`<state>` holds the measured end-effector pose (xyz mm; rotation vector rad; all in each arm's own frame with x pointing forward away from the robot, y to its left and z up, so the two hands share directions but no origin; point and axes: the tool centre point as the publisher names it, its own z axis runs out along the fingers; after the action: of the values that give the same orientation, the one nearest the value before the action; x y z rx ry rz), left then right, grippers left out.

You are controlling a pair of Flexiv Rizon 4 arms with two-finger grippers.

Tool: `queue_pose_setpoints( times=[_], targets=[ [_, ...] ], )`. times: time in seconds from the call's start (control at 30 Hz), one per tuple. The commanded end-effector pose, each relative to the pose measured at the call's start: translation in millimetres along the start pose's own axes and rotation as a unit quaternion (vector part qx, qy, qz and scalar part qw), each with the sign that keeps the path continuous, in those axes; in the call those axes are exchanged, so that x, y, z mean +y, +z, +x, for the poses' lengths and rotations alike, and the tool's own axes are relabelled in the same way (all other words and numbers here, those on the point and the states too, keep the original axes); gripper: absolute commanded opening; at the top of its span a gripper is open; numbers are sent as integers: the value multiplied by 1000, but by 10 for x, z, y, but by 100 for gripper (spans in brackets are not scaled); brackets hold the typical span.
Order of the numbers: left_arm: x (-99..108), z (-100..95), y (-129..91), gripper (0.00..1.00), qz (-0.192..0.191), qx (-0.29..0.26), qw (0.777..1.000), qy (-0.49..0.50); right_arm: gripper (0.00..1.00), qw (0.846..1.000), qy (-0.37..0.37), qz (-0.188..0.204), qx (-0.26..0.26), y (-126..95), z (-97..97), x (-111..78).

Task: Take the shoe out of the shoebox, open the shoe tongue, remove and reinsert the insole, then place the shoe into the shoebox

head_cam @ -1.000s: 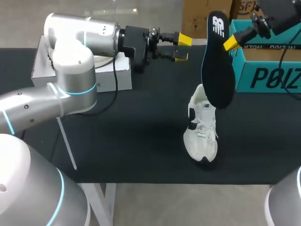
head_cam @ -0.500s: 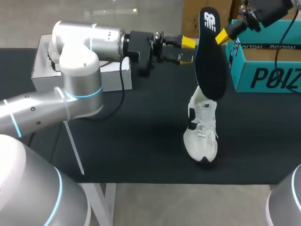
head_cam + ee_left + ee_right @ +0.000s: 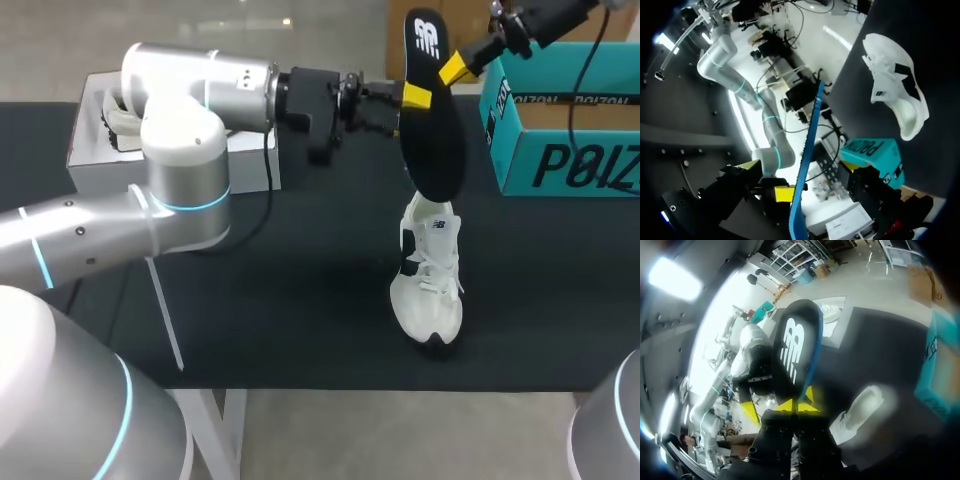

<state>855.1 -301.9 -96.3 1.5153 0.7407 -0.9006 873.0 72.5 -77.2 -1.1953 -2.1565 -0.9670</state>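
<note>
The insole [image 3: 432,120] hangs above the bench [image 3: 300,300], dark and roughly upright, with its lower end close over the heel end of the shoe [image 3: 428,275]; I cannot tell whether the two touch. The right arm [image 3: 545,18] comes in over the far right corner. The right jaws are clenched on the insole's upper end. In the right wrist view both yellow tips pinch its edge together, and the insole [image 3: 795,347] rises straight ahead of them. The left arm [image 3: 180,190] stretches across from the left edge at the insole's height. The left jaws are released: the insole [image 3: 807,150], seen edge-on as a thin blue line, stands between them, with one yellow tip against one face and a gap showing on the other side. The shoe is white with dark patches and rests on its sole right of the bench's middle, toe toward the near edge. The teal shoebox [image 3: 560,140] sits open at the far right corner, apart from the shoe. A white box [image 3: 100,160] stands near the far edge toward the left corner, partly behind the left arm
</note>
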Motion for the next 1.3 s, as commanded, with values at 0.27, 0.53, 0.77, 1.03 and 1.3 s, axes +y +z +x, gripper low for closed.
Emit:
queue_pose_setpoints(
  times=[0.27, 0.53, 0.77, 1.03, 1.3],
  targets=[
    [54, 61, 112, 13, -13, -4, 1000, 12, 0, 1000, 2, -2, 6, 9, -46, 4],
    [60, 82, 105, 0, -15, 2, 1000, 16, 0, 1000, 2, -3, 7, 9, -70, -4],
    [60, 82, 105, 0, -15, 2, 1000, 16, 0, 1000, -2, -3, 8, 16, -59, 30],
    [60, 82, 105, 0, -15, 2, 1000, 16, 7, 1000, 2, 3, 6, 49, -49, 1],
    [60, 82, 105, 0, -15, 2, 1000, 16, 100, 1000, 15, -9, -22, -133, -82, -193]
  ],
)
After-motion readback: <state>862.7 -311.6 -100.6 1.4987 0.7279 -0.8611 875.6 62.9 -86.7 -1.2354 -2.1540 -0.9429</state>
